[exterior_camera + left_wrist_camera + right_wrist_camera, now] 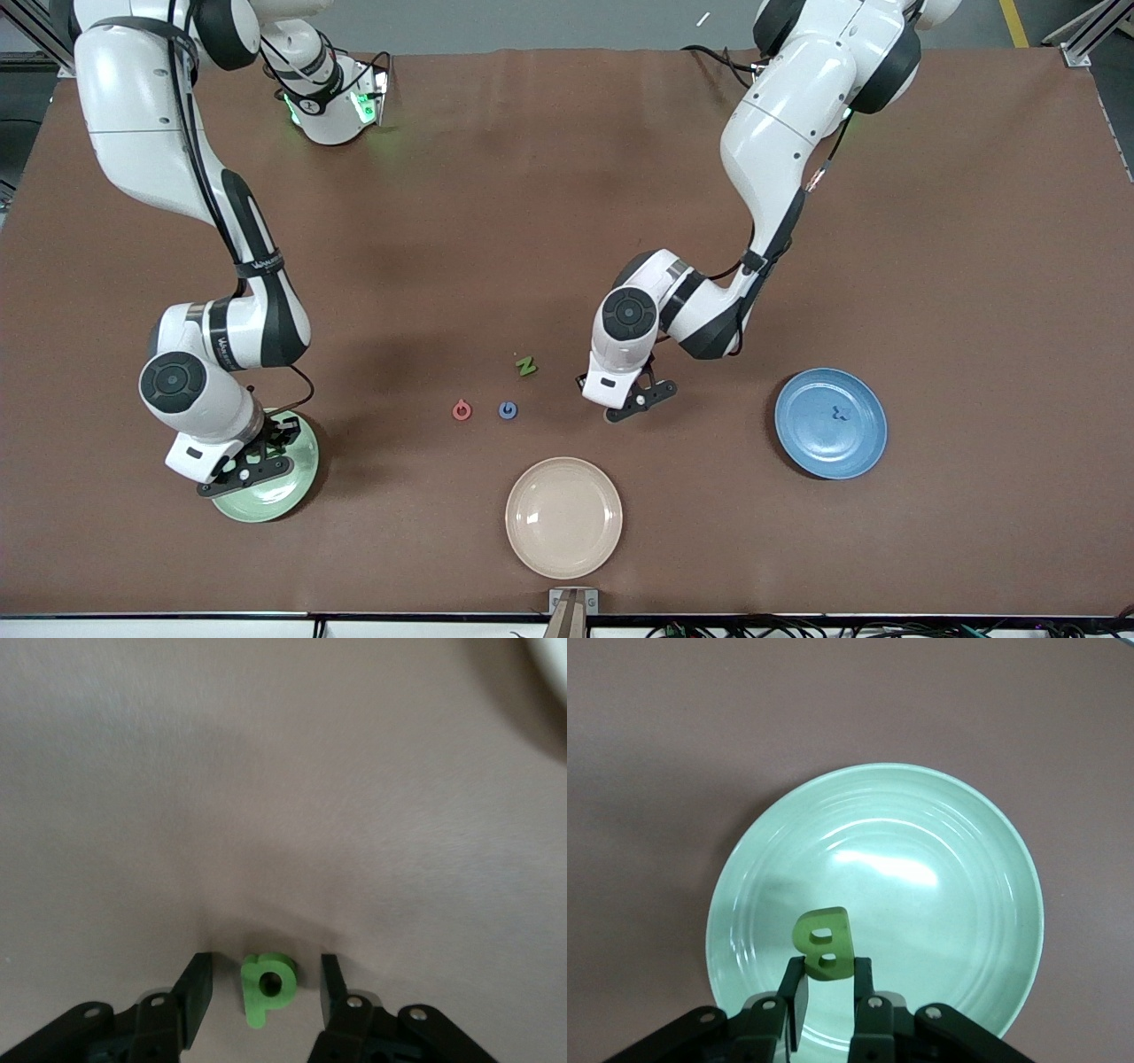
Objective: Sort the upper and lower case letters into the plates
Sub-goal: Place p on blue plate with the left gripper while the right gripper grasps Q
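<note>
Clock hours here are read on the front view, with twelve toward my bases.

There is one brown table (974, 221) with three plates on it. The pale green plate (297, 483) is at about eight o'clock from the table's middle, the cream plate (563, 517) at six near the edge, and the blue plate (806, 443) at four.

I count five letters I can read as separate pieces, plus something small in the blue plate. A green N (526, 365) lies flat near the middle. A red letter (462, 409) lies at about eight o'clock from it and a blue letter (508, 410) at about seven; both are round and too small to read. The dark blue bit (837, 412) in the blue plate could be one letter or two.

My right gripper (257, 461) hangs over the pale green plate (921, 833), pinched tight on the green B (824, 943). The B stands on end with its long axis in line with my fingers. Its lower part is clamped and its upper part sticks out past the fingertips.

My left gripper (633, 400) is down at the table, at about four o'clock from the N and one o'clock from the cream plate. It is parted, one finger on each side of the green p (264, 988), with a gap on both sides and nothing held. The p lies flat. Its long axis runs across the line between my fingers, with the stem toward my wrist and the round part away. The front view hides it under the gripper.
</note>
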